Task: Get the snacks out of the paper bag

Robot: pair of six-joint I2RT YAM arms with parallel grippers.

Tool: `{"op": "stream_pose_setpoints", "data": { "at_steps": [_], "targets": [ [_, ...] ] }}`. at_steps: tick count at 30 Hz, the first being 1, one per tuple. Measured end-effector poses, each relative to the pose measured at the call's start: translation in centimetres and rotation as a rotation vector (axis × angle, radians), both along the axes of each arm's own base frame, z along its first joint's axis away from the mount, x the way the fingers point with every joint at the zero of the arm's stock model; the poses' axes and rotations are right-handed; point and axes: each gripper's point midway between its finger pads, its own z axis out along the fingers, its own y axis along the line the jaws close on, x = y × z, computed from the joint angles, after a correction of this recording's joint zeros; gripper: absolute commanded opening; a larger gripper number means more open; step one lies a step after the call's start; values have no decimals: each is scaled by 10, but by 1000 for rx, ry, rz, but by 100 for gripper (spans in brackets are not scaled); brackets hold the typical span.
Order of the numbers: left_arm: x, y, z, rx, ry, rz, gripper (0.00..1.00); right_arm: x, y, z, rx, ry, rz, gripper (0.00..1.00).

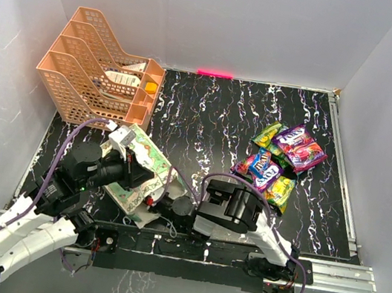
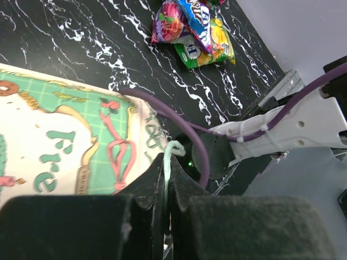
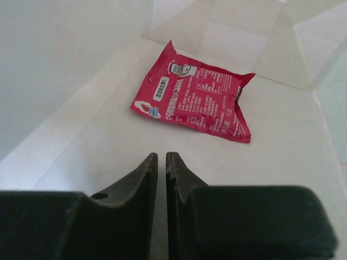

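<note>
The paper bag [image 1: 136, 160] lies on its side at the near left, its "Fresh" face [image 2: 59, 146] up. My left gripper [image 2: 165, 162] is shut on its white string handle [image 2: 172, 153] at the bag's mouth. My right gripper [image 3: 161, 157] is inside the bag [image 3: 92, 135], jaws almost together with nothing between them. A red snack packet [image 3: 195, 100] lies flat on the bag's inner wall a short way ahead of the fingertips. Several snacks [image 1: 280, 161] lie in a pile on the table at the right, also in the left wrist view [image 2: 192, 30].
A peach mesh tray rack [image 1: 95, 77] holding white cards [image 1: 128, 79] stands at the back left. White walls enclose the black marbled table [image 1: 208, 118]. A purple cable [image 2: 184, 127] loops over the bag's edge near my right arm [image 1: 234, 209].
</note>
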Motion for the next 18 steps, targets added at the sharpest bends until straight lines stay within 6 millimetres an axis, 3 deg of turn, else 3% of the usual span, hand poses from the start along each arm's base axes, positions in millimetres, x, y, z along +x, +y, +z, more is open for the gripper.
{"op": "stream_pose_setpoints", "data": {
  "at_steps": [7,18],
  "targets": [
    [6,-9,9,-32,-36,-22,0,10,22,2,54,12,-13,35],
    [12,-41,25,-69,-13,-139,0,24,49,9,129,20,-44,57]
  ]
}}
